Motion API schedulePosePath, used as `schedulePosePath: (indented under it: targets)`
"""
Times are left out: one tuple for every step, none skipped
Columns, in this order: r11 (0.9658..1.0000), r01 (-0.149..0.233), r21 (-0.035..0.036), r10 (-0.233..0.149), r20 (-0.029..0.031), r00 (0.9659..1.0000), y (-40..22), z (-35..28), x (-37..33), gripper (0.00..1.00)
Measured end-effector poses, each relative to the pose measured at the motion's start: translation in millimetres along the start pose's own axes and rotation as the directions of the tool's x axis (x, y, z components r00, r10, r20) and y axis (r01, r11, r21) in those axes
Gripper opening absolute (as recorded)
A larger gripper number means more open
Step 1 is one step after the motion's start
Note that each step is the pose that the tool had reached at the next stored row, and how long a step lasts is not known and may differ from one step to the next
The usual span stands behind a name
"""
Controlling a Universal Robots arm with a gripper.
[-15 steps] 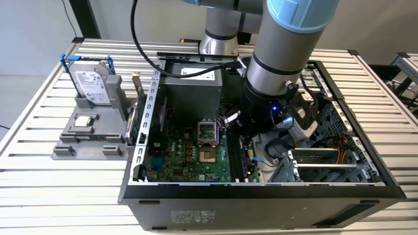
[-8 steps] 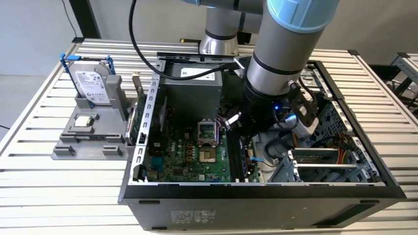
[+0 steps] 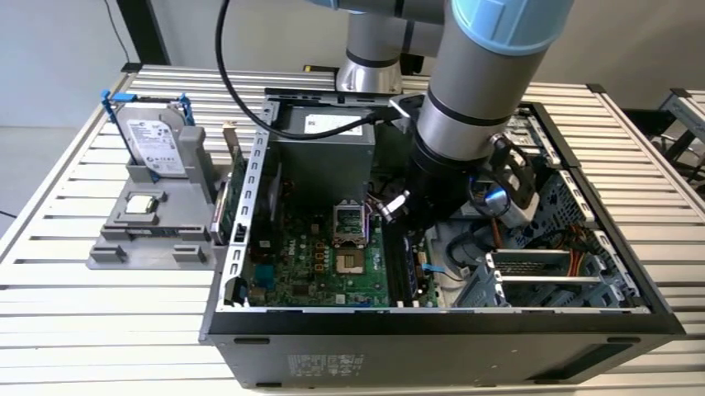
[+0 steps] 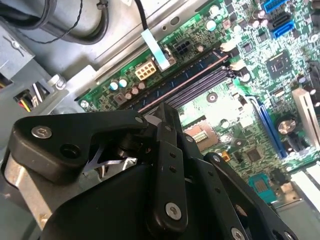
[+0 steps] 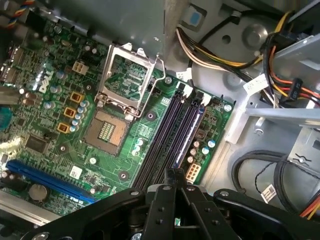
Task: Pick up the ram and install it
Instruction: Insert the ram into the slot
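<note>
Jaws (image 5: 175, 173) together in both wrist views (image 4: 165, 111); fingertips meet with nothing visible between them.

- Position: hanging just above the memory slots (image 5: 172, 127), at the slot ends away from the white latches. Slots also seen in the second wrist view (image 4: 187, 82).
- Slot count: four, side by side, dark; a stick stands in the outermost, on the side away from the socket.
- Beside the slots: processor socket (image 5: 107, 131) bare, its metal frame (image 5: 129, 75) swung up. One socket.
- All of this sits on the green motherboard (image 5: 50, 125), one board, lying in the open computer case (image 3: 441, 330).
- Exterior view: arm (image 3: 468, 115) reaches down into the case, toward the exterior view's right of the socket.
- Outside the case, on the exterior view's left: grey holder (image 3: 154, 243) on the slatted counter (image 3: 88, 330). Contents:
  - one hard drive (image 3: 154, 144), upright, blue brackets;
  - one small square processor (image 3: 141, 205), lying flat;
  - one green expansion card with a metal bracket, on edge along the holder's side nearest the case, well apart from the jaws.
</note>
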State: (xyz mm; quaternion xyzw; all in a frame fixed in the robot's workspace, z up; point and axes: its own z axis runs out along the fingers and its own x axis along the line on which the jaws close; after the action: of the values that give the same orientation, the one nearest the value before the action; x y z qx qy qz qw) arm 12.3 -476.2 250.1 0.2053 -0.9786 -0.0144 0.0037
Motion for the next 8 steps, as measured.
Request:
schedulePosePath:
  targets:
    - [1.0000,0.009,-0.0002,-0.009,-0.0003,1.0000,-0.1,-0.1,-0.2,0.00]
    - [0.9998,0.017,-0.0003,-0.017,-0.0008,0.9998,-0.2,-0.2,-0.4,0.00]
    - [0.9996,0.027,-0.0005,-0.027,-0.0010,0.9996,-0.3,-0.2,-0.6,0.00]
    - [0.9993,0.036,-0.0006,-0.036,-0.0012,0.9993,-0.3,-0.2,-0.7,0.00]
    - [0.9990,0.046,-0.0007,-0.046,-0.0017,0.9990,-0.4,-0.3,-0.9,0.00]
    - [0.9985,0.054,-0.0008,-0.054,-0.0023,0.9985,-0.5,-0.3,-1.1,0.00]
    - [0.9981,0.062,-0.0010,-0.062,-0.0030,0.9981,-0.6,-0.4,-1.3,0.00]
    - [0.9975,0.070,-0.0013,-0.070,-0.0037,0.9975,-0.6,-0.4,-1.4,0.00]
